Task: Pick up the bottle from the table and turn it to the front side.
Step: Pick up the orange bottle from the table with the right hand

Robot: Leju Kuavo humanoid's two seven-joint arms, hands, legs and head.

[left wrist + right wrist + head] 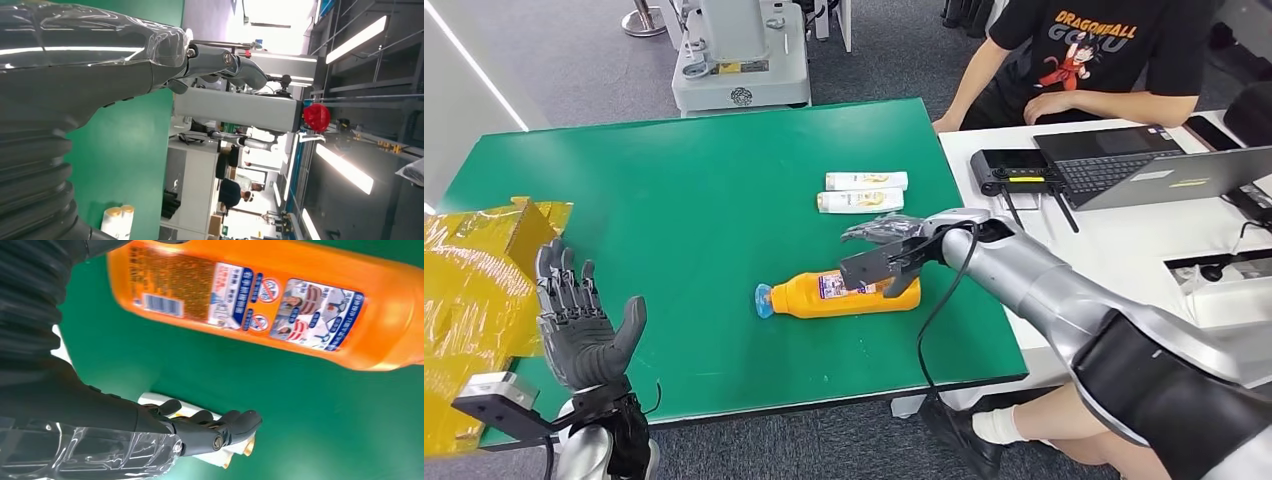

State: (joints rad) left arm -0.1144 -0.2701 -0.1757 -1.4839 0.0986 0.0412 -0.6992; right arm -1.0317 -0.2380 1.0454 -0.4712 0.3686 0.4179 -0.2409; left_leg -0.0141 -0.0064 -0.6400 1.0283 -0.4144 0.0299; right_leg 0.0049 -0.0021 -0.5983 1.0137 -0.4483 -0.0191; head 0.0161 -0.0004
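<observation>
Near the worktop's [674,180] front edge, the spread right hand [886,258] hovers over the orange bottle [839,296]; a glancing touch might roll it away

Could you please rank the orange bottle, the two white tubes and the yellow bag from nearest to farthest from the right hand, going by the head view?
From the right hand:
1. Orange bottle, lying on its side right under the hand.
2. White tubes, side by side farther back on the green table.
3. Yellow bag, at the table's far left edge, beside the left hand.
</observation>
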